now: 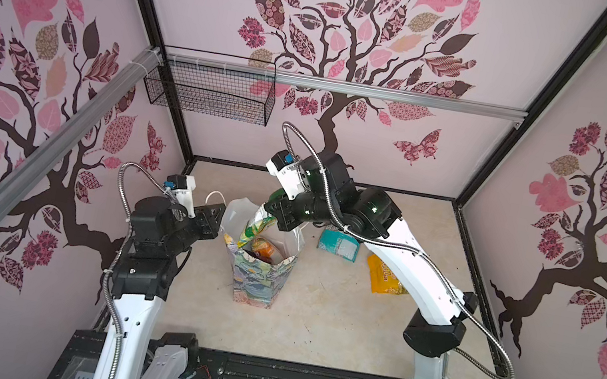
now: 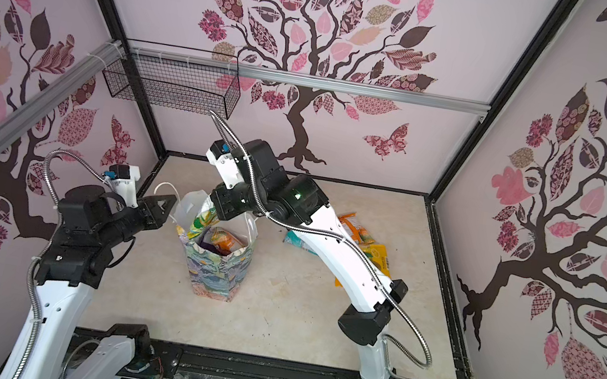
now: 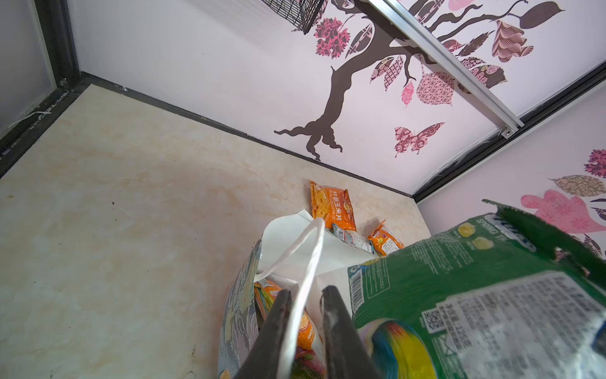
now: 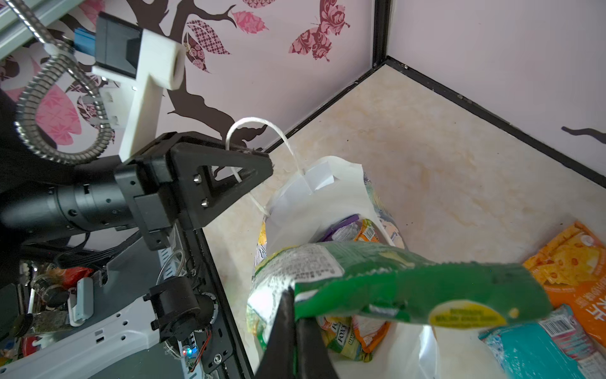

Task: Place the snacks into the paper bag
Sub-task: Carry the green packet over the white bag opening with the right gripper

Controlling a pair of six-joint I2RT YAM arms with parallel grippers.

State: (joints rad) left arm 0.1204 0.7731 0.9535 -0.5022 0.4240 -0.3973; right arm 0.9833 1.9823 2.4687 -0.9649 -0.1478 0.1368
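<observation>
Green packet (image 4: 410,285) clamped tight in my right gripper (image 4: 294,305) hangs at the mouth of the paper bag (image 1: 255,283), left gripper (image 3: 306,292) slightly parted around the cord handle (image 3: 310,259), so I'd lower straight in, then release

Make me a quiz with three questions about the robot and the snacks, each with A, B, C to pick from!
1. Where is the teal packet?
A) on the table beside the bag
B) in the wire basket
C) under the bag

2. What colour is the packet that the right gripper holds?
A) purple
B) green
C) red

3. How is the bag?
A) lying flat
B) folded shut
C) standing up, open

Answers:
1 A: it lies on the table, apart from the bag.
2 B: the shut jaws pinch a green packet over the bag's mouth.
3 C: it stands upright with snacks showing inside.
</observation>
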